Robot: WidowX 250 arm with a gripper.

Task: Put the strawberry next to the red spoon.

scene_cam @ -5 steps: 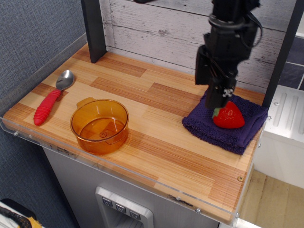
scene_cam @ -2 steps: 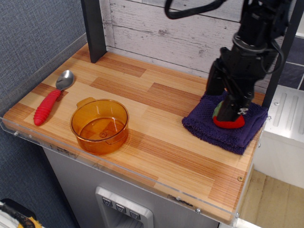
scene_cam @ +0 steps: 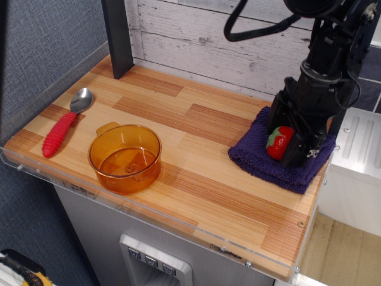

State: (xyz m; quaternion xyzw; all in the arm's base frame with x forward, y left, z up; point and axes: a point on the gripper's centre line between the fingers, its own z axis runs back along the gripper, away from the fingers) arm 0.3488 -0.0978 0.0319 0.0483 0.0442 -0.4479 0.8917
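strawberry (scene_cam: pixel 279 143) on cloth (scene_cam: pixel 262 159), far from spoon (scene_cam: pixel 64 123). tool (scene_cam: pixel 290 145) around it, grip unclear. not carrying yet.

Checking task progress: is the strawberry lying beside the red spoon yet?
No. The strawberry sits on the purple cloth at the table's right end by the gripper, while the red spoon lies far left.

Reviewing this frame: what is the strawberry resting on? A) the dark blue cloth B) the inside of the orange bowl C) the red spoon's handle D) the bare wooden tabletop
A: the strawberry sits on the dark blue cloth at the table's right end, with the gripper down around it, far from the orange bowl and red spoon.
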